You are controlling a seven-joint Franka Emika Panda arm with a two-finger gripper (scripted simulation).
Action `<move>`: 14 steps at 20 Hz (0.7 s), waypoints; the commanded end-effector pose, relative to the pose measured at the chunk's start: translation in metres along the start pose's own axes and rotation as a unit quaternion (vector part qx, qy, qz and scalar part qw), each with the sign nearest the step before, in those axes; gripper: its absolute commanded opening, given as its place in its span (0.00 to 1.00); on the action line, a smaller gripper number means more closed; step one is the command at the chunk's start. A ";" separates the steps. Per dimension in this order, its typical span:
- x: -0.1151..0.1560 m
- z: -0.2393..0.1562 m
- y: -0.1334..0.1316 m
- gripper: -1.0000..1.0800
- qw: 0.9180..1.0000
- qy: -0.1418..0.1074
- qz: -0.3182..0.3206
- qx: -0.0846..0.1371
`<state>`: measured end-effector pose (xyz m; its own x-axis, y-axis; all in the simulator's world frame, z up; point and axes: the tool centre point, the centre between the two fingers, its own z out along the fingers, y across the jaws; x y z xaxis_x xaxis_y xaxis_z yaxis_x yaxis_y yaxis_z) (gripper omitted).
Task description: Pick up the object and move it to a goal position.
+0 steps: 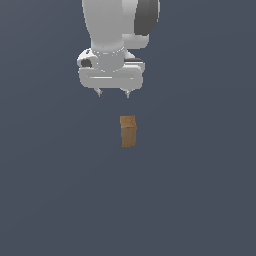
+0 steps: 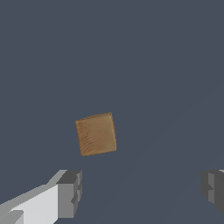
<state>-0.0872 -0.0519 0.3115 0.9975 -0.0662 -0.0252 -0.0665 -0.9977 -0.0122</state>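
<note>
The object [image 1: 128, 131] is a small orange-brown wood-like block, taller than wide, standing upright on the dark grey-blue floor near the middle of the exterior view. My white gripper [image 1: 113, 93] hangs above it and slightly toward the exterior view's left, its two small fingertips spread apart and holding nothing. In the wrist view the block's top face [image 2: 96, 134] shows as a slightly rotated square, apart from the gripper [image 2: 142, 192]. The two grey fingertips [image 2: 70, 192] stand wide apart and the block does not lie between them.
A flat dark grey-blue surface [image 1: 200, 200] fills both views. No other objects, containers or edges show. The white arm [image 1: 115, 25] comes down from the exterior view's top.
</note>
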 end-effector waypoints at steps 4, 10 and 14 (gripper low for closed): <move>0.000 0.000 0.001 0.96 1.000 0.000 0.000 0.000; 0.002 0.011 -0.004 0.96 1.000 0.001 -0.008 -0.001; 0.004 0.028 -0.011 0.96 1.000 0.003 -0.020 -0.003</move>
<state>-0.0842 -0.0436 0.2902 0.9991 -0.0367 -0.0205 -0.0369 -0.9993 -0.0086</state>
